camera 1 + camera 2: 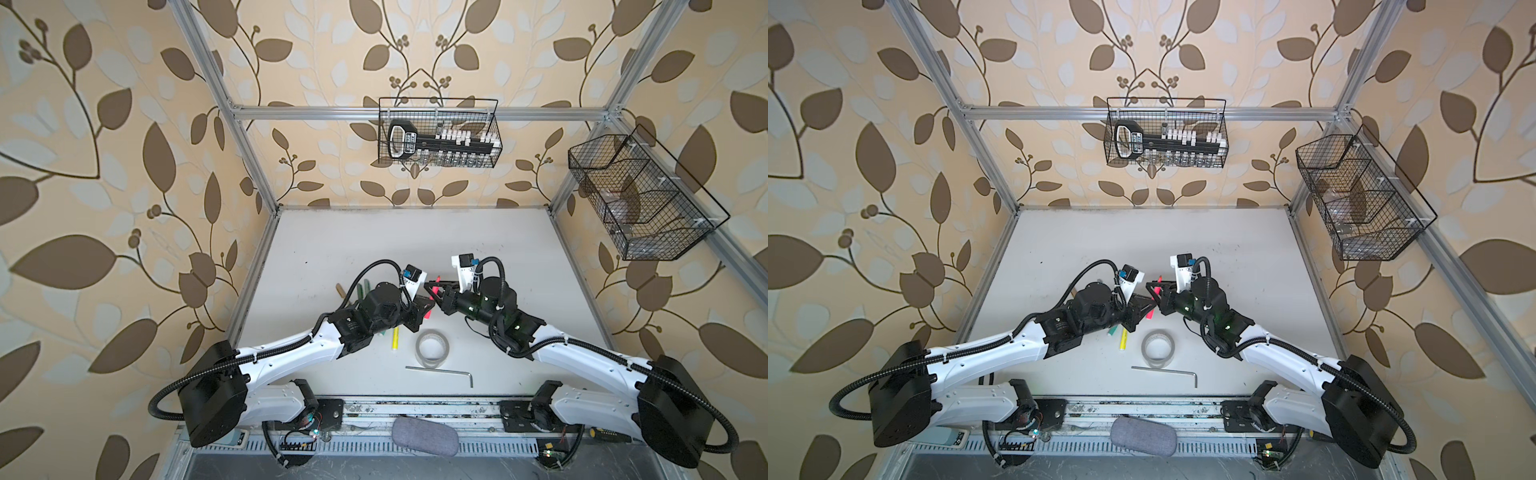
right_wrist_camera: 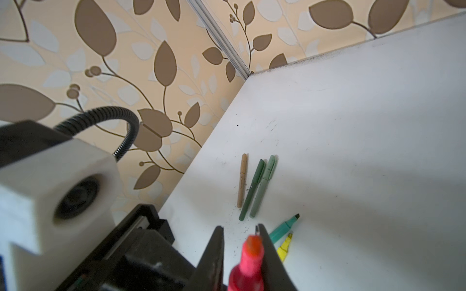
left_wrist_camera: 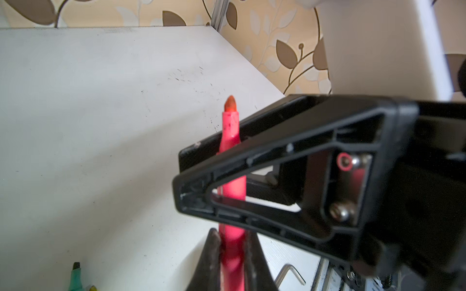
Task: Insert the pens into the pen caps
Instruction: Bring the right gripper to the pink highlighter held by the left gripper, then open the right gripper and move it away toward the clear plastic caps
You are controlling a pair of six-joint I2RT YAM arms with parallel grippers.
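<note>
Closest to both wrist cameras, the pink marker [image 3: 230, 131] is held up above the middle of the table [image 1: 374, 245], with its bare orange-red felt tip pointed toward the far side. Its barrel is clamped between the closed jaws of the left gripper [image 3: 232, 236], which is extended in from the left. Farther along, just behind the tip, the marker is straddled by the right gripper [image 2: 239, 228], extended in from the right. The jaws there are drawn narrow about the shaft. One finger [image 2: 268, 254] is seen against it and a thin gap is seen at the other, so it cannot be told whether the marker is pinched there.

On the table just near of the left gripper, the green marker [image 2: 282, 228] and the yellow marker [image 2: 284, 248] are laid side by side, both tips uncovered. Farther left, the tan pen [image 2: 242, 180], the dark green pen [image 2: 252, 189] and the grey-green pen [image 2: 263, 186] are laid in a close row, the tan one leftmost. To the near right of the yellow marker a roll of clear tape [image 1: 433, 349] is laid flat, and nearer still a silver hex key [image 1: 440, 370]. A black wire basket [image 1: 496, 124] is hung on the far wall and a second wire basket [image 1: 665, 245] on the right wall.
</note>
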